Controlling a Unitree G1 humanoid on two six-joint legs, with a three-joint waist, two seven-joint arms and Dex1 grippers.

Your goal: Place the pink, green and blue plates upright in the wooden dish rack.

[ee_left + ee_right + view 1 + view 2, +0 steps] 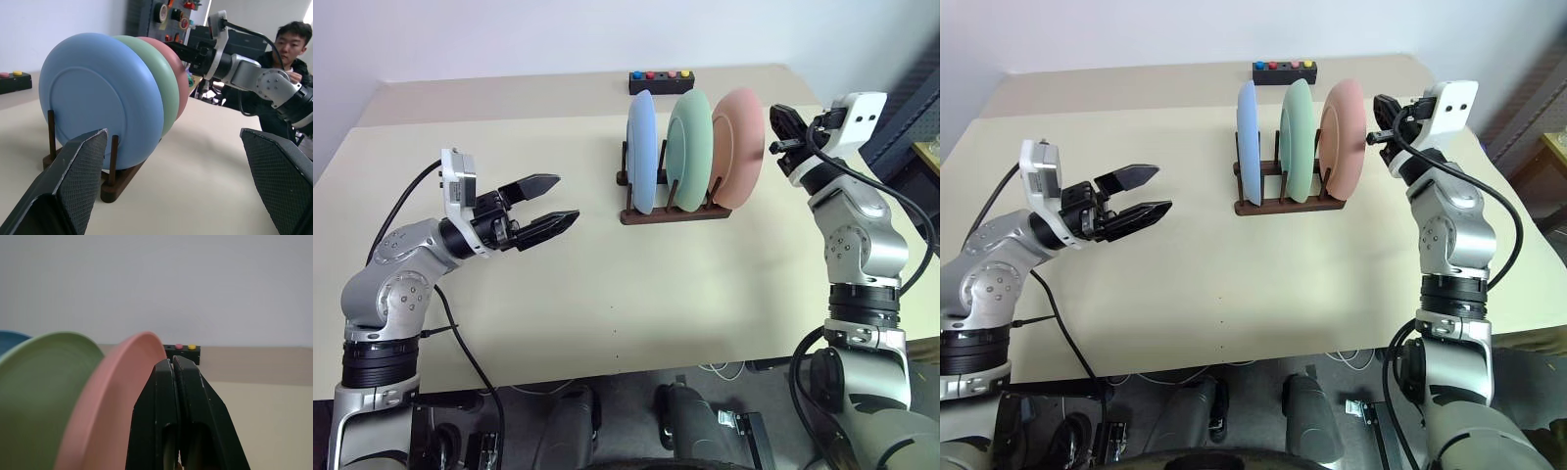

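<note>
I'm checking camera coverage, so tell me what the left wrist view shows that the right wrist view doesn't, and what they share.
Left wrist view alone: the wooden dish rack with its pegs, the blue plate full on, the open fingers of the left tool, the right arm reaching in beside the pink plate, and a person behind it.

Right wrist view alone: the right tool close up, shut and empty beside the pink plate's rim.

Both: the three plates, green plate in the middle, the black button box, the table.

Robot arms: silver-grey shells, black joints.
Left gripper [551, 203] and right gripper [781, 125]: black textured fingers; white camera blocks at wrists; black cables looping along both arms.
</note>
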